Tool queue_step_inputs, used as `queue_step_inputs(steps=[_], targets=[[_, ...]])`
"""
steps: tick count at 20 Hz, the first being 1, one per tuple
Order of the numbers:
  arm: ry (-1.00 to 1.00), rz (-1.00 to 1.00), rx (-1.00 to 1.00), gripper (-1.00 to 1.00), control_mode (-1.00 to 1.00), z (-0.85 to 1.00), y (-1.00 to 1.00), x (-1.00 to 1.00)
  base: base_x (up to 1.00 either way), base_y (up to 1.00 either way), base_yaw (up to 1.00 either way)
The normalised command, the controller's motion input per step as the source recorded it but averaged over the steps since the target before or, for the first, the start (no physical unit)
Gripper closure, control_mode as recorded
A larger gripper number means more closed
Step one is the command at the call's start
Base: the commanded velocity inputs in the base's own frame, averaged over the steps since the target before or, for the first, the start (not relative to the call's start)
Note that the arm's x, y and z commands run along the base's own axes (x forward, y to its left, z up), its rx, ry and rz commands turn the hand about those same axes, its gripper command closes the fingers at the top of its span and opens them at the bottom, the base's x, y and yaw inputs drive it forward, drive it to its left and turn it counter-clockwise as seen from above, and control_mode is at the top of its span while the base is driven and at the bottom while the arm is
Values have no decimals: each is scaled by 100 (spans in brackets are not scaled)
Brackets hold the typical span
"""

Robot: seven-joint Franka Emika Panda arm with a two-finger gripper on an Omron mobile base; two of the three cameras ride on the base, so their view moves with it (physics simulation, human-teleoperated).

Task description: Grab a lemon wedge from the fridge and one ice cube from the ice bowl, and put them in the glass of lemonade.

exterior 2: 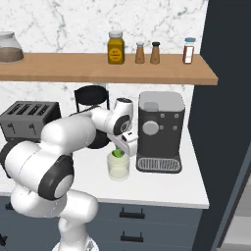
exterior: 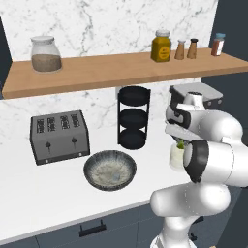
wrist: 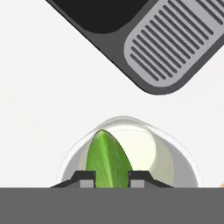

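My hand pinches the lemon wedge just above the glass of lemonade; my hand view shows the pinching fingertips.

A: What was there? One toaster, one ice bowl, one glass of lemonade.
B: And one coffee machine, one lemon wedge, five jars and shakers on the shelf.

White surface carrying a grey toaster, speckled ice bowl, black tiered rack, glass of lemonade just beside a coffee machine, wooden shelf above bearing jars and shakers
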Motion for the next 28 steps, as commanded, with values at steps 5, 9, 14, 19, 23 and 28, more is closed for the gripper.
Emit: queue_step_inputs(steps=[5, 9, 14, 19, 23, 28], targets=[[0, 0, 0, 100, -100, 0, -2, -3, 0, 0, 0], [-8, 0, 0, 100, -100, 0, -1, -27, 0, 0, 0], [-11, 0, 0, 100, -100, 0, 0, -1, 0, 0, 0], [-22, 0, 0, 100, -100, 0, 0, -2, 0, 0, 0], [-19, -2, 0, 100, -100, 0, -1, 0, 0, 0, 0], [0, 0, 0, 100, -100, 0, 0, -1, 0, 0, 0]])
